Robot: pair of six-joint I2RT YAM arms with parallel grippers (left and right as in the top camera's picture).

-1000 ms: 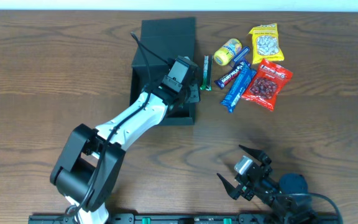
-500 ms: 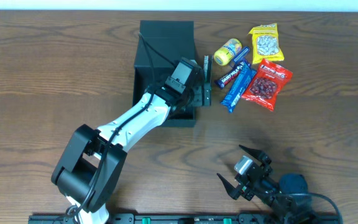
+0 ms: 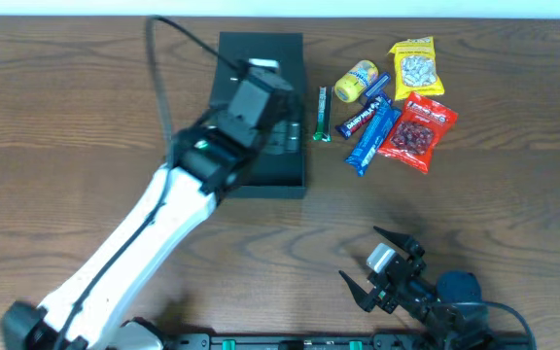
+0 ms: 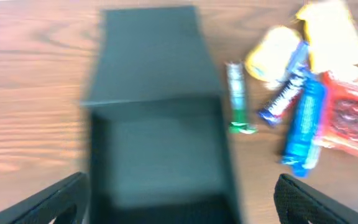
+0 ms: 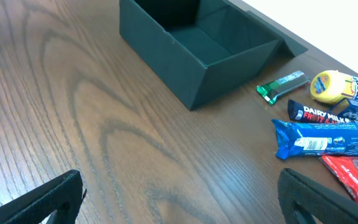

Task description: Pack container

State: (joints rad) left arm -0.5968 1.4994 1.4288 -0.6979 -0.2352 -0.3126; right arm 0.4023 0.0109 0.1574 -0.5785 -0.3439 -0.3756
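Clearly the left arm (image 3: 144, 243) stretches from lower left up over the open container (image 3: 278, 53), the left gripper (image 4: 182, 202) spread wide, empty. Lower right, the right gripper (image 3: 361, 255) is spread too.

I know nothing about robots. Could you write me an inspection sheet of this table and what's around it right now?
Surface: wooden table, bare wood, no spills seen.
Job's things: dark container, flap lid open, no packet seen inside.
Clutter: seven snacks beside the container: green stick, yellow round packet, small blue bar, yellow bag, dark bar, blue bar, red bag.
Tools: left tool open, empty, over the container; right tool open, empty, near the front edge.
Cables: black cable arcs above the left arm.
Surroundings: pale strip beyond the far edge; nothing else seen.
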